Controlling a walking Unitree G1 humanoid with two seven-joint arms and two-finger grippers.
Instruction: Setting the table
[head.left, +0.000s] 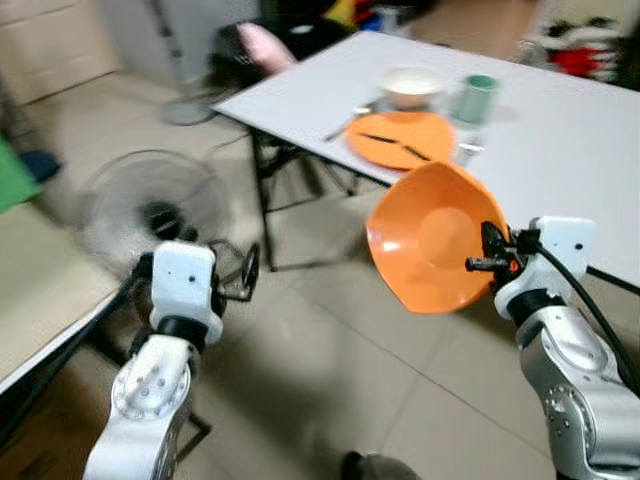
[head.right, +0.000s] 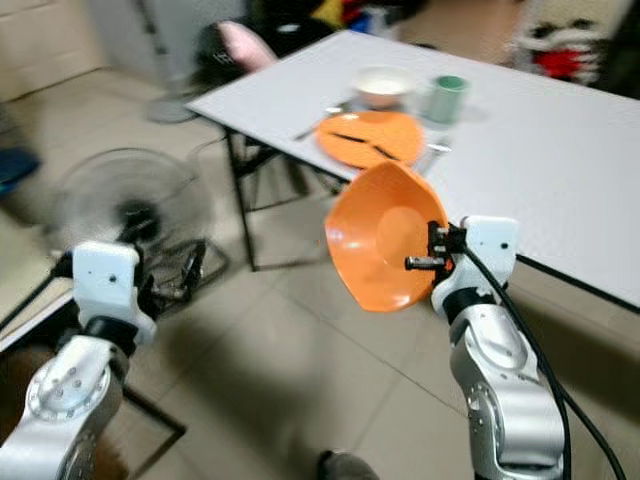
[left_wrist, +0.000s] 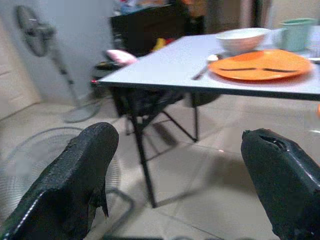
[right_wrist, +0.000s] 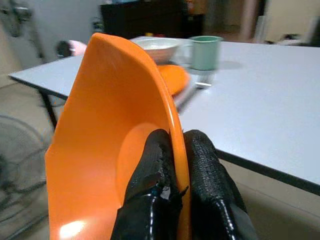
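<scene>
White table: a long white folding table with black legs stands at the far right of the scene, over a pale tiled floor.
Round fan: a grey round floor fan lies at the near left, well apart from the table.
Orange bowl: a large orange plastic bowl is held in the air at the near edge of the table, tilted on its side so the hollow faces the camera; it does not touch the table top.
Orange plate: a flat orange round plate is on the table already, with two short dark marks on it.
Small dishes: a white bowl and a green cup stand just beyond the plate.
Step in hand: I judge the bowl is being carried to the table, and placing is not yet done.
Next move: it calls for reaching forward over the table, turning the bowl upright, then lowering it on a free place to the right of the plate before letting go.
Right arm: bent and raised at the near right, wrist turned toward the left; the right gripper is pinched on the rim of the bowl, one finger inside and one outside.
Left arm: raised at the near left, above the floor; the left gripper has its fingers wide apart and holds nothing.
</scene>
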